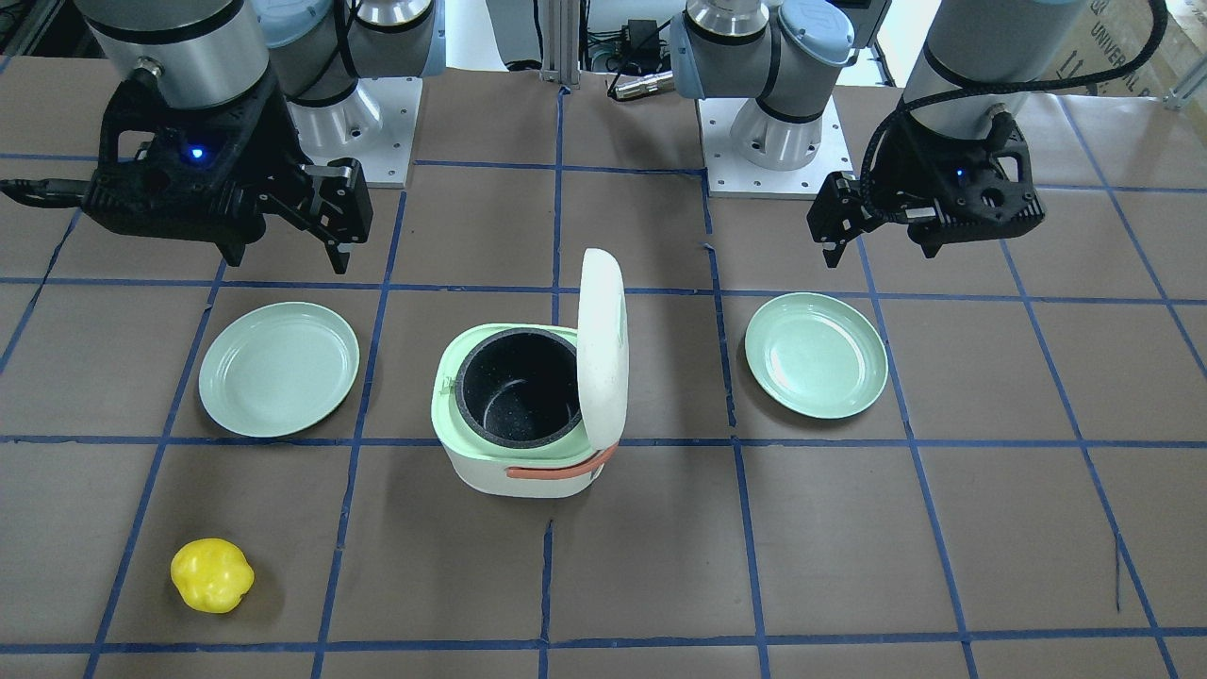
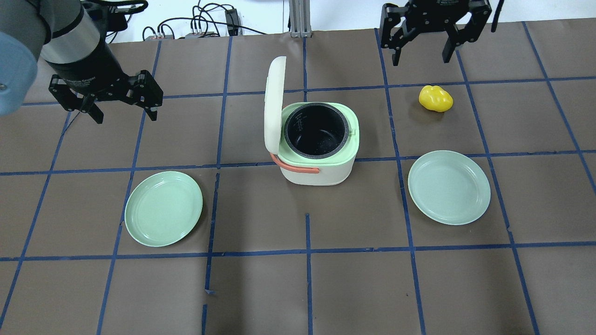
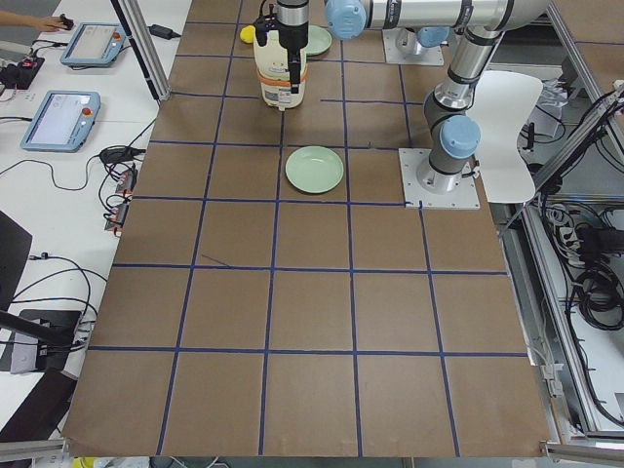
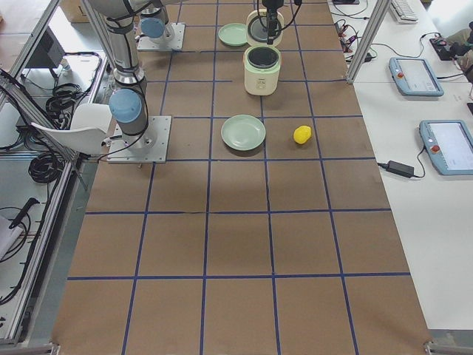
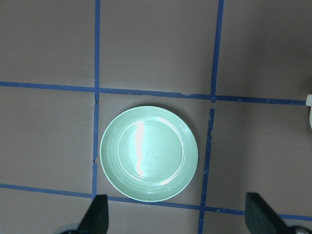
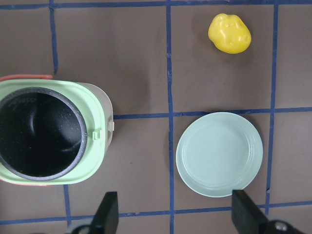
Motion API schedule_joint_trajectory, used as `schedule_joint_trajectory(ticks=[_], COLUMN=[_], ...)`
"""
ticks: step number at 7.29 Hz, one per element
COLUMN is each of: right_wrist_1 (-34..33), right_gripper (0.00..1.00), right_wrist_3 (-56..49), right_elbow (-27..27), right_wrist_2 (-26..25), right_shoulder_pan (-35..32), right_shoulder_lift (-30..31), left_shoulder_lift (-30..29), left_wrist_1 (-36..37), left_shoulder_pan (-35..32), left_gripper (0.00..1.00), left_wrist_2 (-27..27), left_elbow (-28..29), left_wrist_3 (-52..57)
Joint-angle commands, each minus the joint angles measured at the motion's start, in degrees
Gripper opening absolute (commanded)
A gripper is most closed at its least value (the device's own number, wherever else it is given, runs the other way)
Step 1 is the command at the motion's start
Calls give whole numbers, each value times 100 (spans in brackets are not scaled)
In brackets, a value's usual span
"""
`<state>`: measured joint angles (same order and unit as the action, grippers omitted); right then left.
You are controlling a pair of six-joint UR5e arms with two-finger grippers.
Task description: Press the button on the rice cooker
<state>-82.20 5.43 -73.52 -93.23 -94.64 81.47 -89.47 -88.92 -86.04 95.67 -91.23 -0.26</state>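
Yellow toy fruit [image 1: 212, 575] sits closest to the front camera, at 7 o'clock from the rice cooker [image 1: 519, 467]. The cooker stands mid-table with its lid [image 1: 603, 344] hinged upright and the dark inner pot [image 1: 519, 387] exposed.

Seen from overhead, your left gripper [image 2: 126, 116] hangs at 10 o'clock from the cooker and your right gripper [image 2: 421, 60] at 1 o'clock. Both have their fingers spread wide, hold nothing and are well apart from it. A small tab [image 6: 111, 126] pokes out of the green rim on the right gripper's side; whether that is the button, you cannot tell from these views.

Watch three things:
- Come in from the left and you will likely strike the raised lid, slamming it shut or tipping the cooker.
- Push sideways on that tab and the unanchored body may simply slide.
- Press with spread fingers and one tip may catch the rim or drop into the pot.
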Motion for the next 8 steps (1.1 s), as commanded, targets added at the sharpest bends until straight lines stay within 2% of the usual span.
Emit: schedule_joint_trajectory(ticks=[1, 2, 5, 8], right_wrist_1=[-33, -111, -418, -455], right_gripper=[84, 85, 100, 100], right_wrist_3=[-384, -550, -604, -613], right_elbow=[-582, -767, -1180, -1199], right_wrist_2=[189, 252, 279, 270], right_shoulder_pan=[331, 332, 341, 367], right_shoulder_lift=[351, 378, 536, 563], left_shoulder_lift=[0, 0, 0, 0], left_wrist_1=[6, 6, 6, 6], left_shoulder_pan=[0, 0, 0, 0], left_gripper=[100, 100, 100, 100], left_wrist_2=[-4, -4, -4, 5], left_elbow=[0, 0, 0, 0], left_wrist_3=[0, 0, 0, 0])
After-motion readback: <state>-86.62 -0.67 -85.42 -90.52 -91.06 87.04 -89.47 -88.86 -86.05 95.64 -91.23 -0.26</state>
